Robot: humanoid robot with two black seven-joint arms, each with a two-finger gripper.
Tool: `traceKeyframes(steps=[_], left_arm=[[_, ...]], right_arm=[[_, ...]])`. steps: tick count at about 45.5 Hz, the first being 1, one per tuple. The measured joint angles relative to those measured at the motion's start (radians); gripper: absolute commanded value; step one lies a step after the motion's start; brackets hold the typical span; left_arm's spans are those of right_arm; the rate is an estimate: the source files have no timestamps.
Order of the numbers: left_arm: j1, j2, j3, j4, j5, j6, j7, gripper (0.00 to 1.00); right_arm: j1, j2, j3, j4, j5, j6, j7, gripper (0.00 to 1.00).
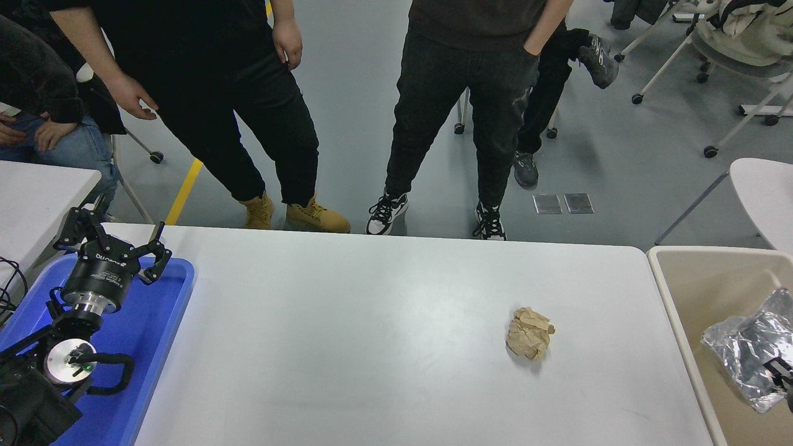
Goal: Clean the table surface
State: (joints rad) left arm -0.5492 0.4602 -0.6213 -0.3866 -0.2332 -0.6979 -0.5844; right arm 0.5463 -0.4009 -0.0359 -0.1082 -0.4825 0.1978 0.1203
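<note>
One crumpled brown paper ball [530, 333] on worktop surface [372, 334], right of centre, touching nothing. Left pincer [111, 244] parked far left over blue tray [155, 322], fingers spread apart, holding nothing. Right pincer [782, 371] barely showing at right edge, over beige bin [687, 291], at crinkled silver foil bag [743, 353]; clamped on it. Two ppl standing at far side.

White lettering runs across the black body of the left pincer [111, 244], parked over the blue tray [148, 328] at the lower left, but it is too small and skewed to read. No other text, number or sign is legible anywhere.
</note>
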Motion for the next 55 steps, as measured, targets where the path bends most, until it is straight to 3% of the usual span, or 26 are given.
traceKeyframes(steps=[7, 15, 30, 55], left_arm=[[0.000, 0.000, 0.000, 0.000, 0.000, 0.000, 0.000, 1.00], [0.000, 0.000, 0.000, 0.000, 0.000, 0.000, 0.000, 1.00], [0.000, 0.000, 0.000, 0.000, 0.000, 0.000, 0.000, 1.00], [0.000, 0.000, 0.000, 0.000, 0.000, 0.000, 0.000, 1.00]], right_arm=[[0.003, -0.002, -0.001, 0.002, 0.000, -0.030, 0.000, 0.82], [0.014, -0.005, 0.003, 0.005, -0.001, -0.075, 0.001, 0.95], [0.080, -0.020, 0.016, 0.007, 0.002, -0.114, 0.002, 0.98], [0.353, -0.096, 0.101, 0.027, 0.103, -0.122, 0.015, 0.98]])
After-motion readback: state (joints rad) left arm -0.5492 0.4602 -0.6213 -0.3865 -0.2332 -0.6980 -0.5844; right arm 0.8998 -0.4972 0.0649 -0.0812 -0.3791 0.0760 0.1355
